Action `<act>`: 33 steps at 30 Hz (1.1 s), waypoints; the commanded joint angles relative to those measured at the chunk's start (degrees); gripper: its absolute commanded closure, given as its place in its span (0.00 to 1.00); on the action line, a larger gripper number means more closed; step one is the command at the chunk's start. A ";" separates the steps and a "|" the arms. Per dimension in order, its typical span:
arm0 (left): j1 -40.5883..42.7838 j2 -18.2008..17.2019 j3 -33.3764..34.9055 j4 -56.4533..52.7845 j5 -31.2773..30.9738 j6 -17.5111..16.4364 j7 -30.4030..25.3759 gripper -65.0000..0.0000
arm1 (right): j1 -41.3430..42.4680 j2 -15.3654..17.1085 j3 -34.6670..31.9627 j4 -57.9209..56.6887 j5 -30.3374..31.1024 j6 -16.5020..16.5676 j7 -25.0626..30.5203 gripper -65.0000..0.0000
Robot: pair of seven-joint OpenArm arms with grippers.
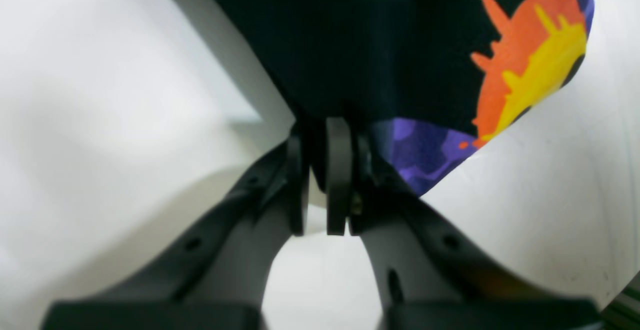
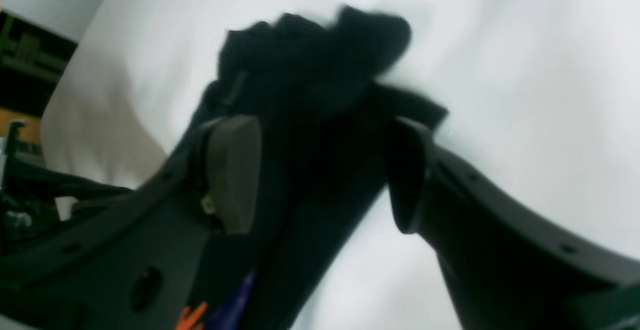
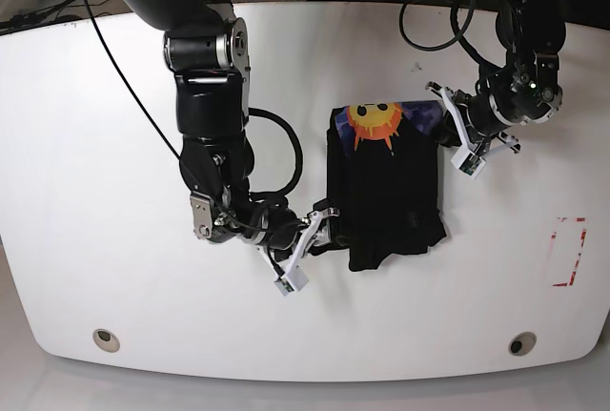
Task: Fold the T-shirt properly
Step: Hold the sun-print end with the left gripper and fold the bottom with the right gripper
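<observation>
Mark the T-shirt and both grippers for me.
T-shirt (image 3: pixel 386 192): base view, middle of the black cloth.
Left gripper (image 1: pixel 327 135): left wrist view, between fingertips shut on the shirt's edge.
Right gripper (image 2: pixel 325 170): right wrist view, between open fingertips astride the cloth.

You've got the black cloth T-shirt (image 3: pixel 386 192) folded into a narrow upright strip mid-table, orange-yellow sun print up top, bottom edge bunched.
</observation>
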 commanded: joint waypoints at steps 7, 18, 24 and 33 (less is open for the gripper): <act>-0.59 -0.58 -0.18 1.11 -0.81 -0.20 -1.08 0.93 | -0.45 -2.18 -0.20 0.85 1.43 -1.45 4.67 0.43; -0.59 0.47 -0.18 0.93 -0.64 -0.20 -1.08 0.93 | -1.42 -2.87 -0.20 0.85 1.61 -1.71 6.08 0.60; -0.59 0.56 -0.18 0.76 -0.72 -0.20 -1.08 0.93 | -1.51 -2.87 -1.87 0.85 1.61 -1.71 9.15 1.00; -0.59 0.56 1.40 1.02 -0.46 -0.20 -1.08 0.93 | -3.00 -2.79 -3.72 7.18 1.78 -1.80 8.71 1.00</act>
